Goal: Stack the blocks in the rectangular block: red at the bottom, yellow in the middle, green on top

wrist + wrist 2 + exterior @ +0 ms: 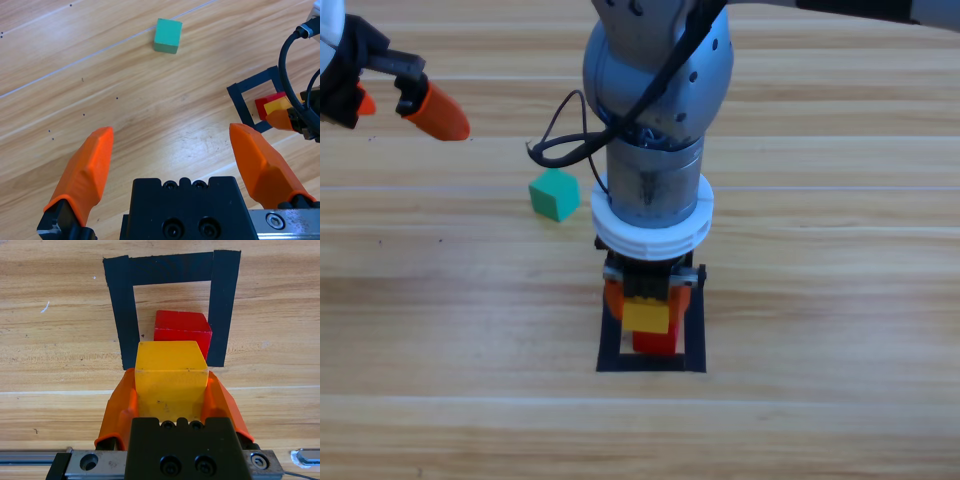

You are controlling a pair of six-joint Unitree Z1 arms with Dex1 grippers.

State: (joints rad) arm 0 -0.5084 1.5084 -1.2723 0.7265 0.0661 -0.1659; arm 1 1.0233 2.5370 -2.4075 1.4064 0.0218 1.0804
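While the right claw grips the yellow cube btwn its jaws, it hangs above the black tape outline, w/ the red cube inside, prob. to line up the stack. Green cube waits on the bench, well apart. Left claw is wide, empty, parked at the left edge.
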